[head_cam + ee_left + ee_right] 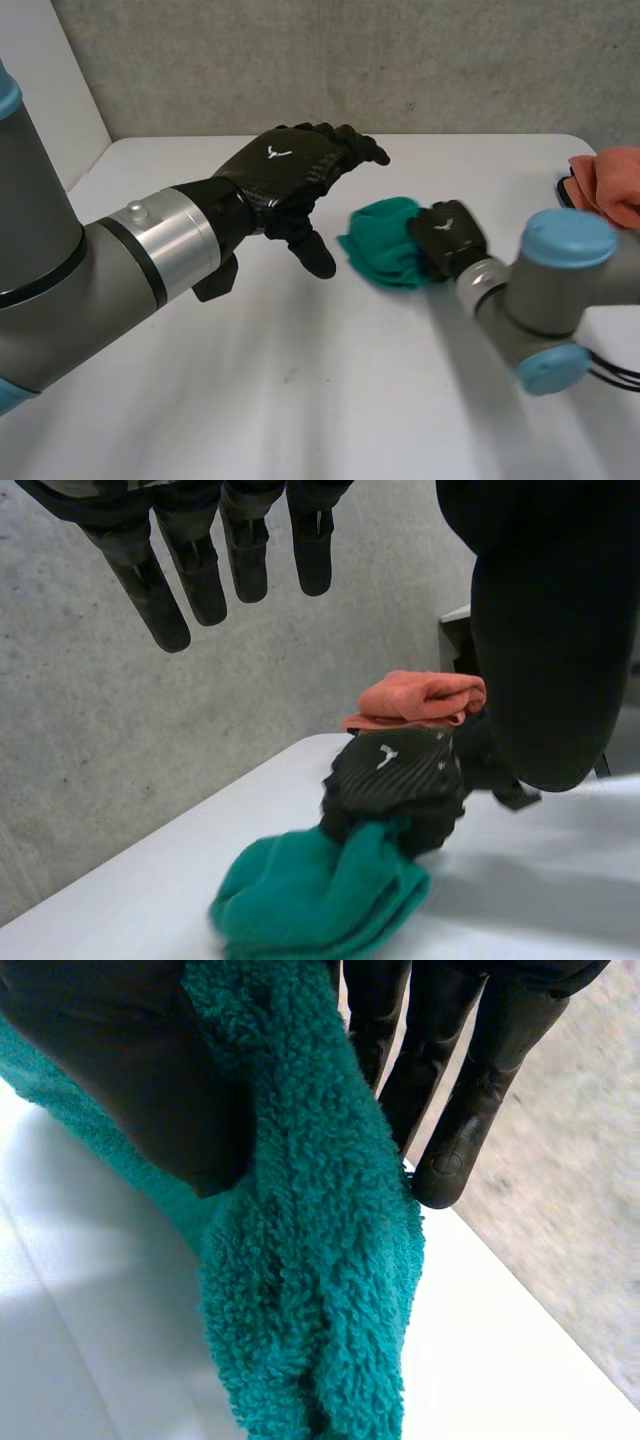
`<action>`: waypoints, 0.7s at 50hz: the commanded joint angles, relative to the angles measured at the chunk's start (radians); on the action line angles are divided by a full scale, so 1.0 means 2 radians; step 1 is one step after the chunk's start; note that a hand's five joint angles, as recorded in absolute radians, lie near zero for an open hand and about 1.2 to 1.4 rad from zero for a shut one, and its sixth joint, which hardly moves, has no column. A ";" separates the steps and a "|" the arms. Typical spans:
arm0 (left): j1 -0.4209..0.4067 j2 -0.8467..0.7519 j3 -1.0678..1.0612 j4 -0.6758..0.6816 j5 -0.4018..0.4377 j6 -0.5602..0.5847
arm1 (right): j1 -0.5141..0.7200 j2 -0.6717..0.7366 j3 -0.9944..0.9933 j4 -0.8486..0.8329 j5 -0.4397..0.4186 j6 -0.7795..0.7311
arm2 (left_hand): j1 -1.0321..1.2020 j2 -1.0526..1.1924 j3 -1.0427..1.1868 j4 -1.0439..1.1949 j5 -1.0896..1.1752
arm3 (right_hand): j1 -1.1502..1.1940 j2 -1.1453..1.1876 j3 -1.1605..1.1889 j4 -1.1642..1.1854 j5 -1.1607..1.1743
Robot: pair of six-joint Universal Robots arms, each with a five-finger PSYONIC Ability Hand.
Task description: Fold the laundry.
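you have the white table (300, 400) spread across the whole scene, with a grey concrete wall (400, 60) behind its far edge. your left arm (60, 290) reaches in from the near left, and your right arm (550, 290) comes in from the near right. your left hand (285, 170) hangs above the table around its middle, fingers loosely straight and spread, thumb pointing down, holding nothing; it sits just left of the laundry without touching it. the teal towel (385, 245) lies bunched in a thick, fluffy wad on the table right of centre, between your two hands. your right hand (447, 238) is on the towel's right side, and its wrist view shows a fold of the terry pinched between thumb and fingers. a folded orange cloth (610, 180) lies at the far right edge of the table, well apart from the towel.
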 commanded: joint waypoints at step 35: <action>0.003 0.003 0.000 0.001 -0.001 -0.001 | -0.248 0.242 -0.781 0.253 -0.125 0.030 | -0.009 -0.005 -0.007 -0.006 0.003 | 0.241 0.111 0.119 0.105 0.144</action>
